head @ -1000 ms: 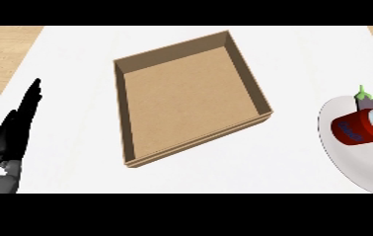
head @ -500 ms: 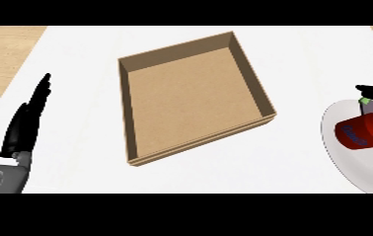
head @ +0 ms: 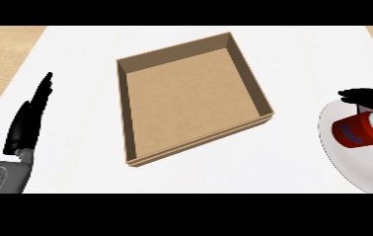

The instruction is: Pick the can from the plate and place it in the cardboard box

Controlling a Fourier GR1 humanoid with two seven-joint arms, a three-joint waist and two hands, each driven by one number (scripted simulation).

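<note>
left hand (head: 27, 124): at the near left edge of the view, fingers straight and pointing toward the far side. It is resting and holds nothing.
counter (head: 80, 57): a white top, with the things on it spread well apart.
cardboard box (head: 191, 98): in the middle, shallow and open-topped, turned at a slant. I can see only its bare brown floor inside.
plate (head: 336, 153): white, at the right edge and partly cut off by it, well apart from the box.
can (head: 353, 131): red with dark blue lettering, sitting on the far part of the plate. I cannot tell whether it stands straight or leans.
right hand (head: 358, 96): only a black shape shows, just beyond the can on its far side and touching or nearly touching its top. I cannot tell whether it has closed on the can.
done so far: judging from here, at most the reach to the can. The can is on the plate, not lifted.
left to do: take hold of the can, raise it off the plate, carry it left to the box and set it down inside.
</note>
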